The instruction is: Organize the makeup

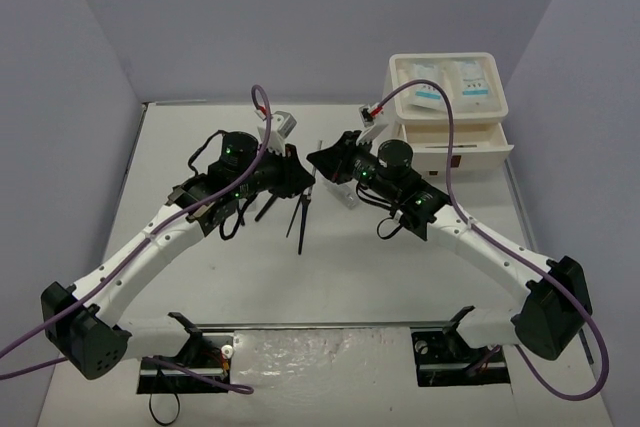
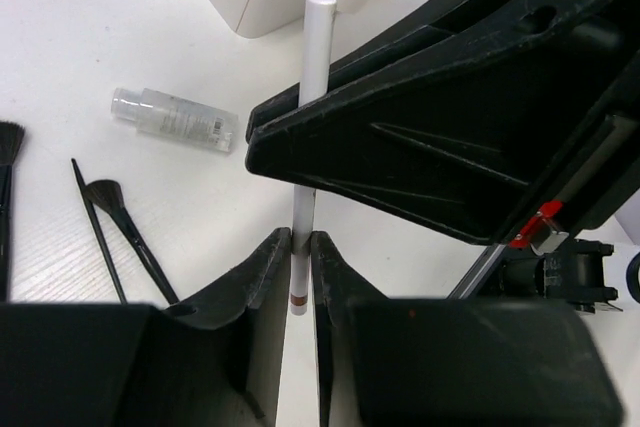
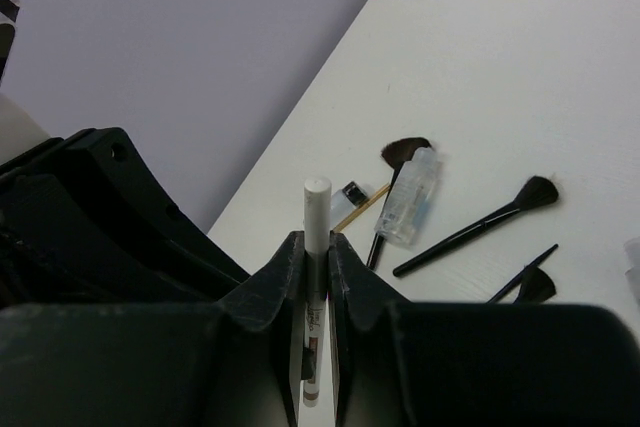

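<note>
Between left hand (image 2: 301,243), right hand (image 3: 317,245) — slim white tube (image 2: 318,47)

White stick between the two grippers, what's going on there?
The left gripper is shut on one end of a thin white stick, and the right gripper is shut on it further along, which looks like a handover between arms. Black brushes and a clear vial lie on the table; two sachets sit atop the white box.
</note>
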`<state>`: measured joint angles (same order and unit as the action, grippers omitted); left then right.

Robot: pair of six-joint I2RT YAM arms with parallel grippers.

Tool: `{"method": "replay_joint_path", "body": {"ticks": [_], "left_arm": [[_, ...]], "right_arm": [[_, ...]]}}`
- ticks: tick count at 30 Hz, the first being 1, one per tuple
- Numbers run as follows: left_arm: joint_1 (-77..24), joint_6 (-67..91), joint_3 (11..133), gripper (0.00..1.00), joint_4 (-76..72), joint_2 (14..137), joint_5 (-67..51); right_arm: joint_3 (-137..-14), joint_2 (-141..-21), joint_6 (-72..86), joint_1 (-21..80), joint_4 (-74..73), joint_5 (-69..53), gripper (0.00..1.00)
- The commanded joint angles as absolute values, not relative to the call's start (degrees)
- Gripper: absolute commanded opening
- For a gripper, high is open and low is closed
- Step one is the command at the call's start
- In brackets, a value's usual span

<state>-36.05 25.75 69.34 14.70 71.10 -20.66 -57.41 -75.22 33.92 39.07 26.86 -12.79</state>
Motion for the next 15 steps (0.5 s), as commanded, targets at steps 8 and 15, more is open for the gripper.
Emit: {"method": "replay_joint_path", "body": {"ticks": [8, 15], "left_arm": [[-35.8, 21.6, 73.7, 0.86, 24.7, 69.4, -0.3], [-30.7, 20.5, 71.6, 0.89, 35.3, 64.1, 11.1]], "right_arm": [[-58.5, -67.0, 35.7, 31.1, 21.8, 9.4, 0.00], [-58.2, -64.6, 46.4, 13.0, 17.3, 14.1, 0.00]]}}
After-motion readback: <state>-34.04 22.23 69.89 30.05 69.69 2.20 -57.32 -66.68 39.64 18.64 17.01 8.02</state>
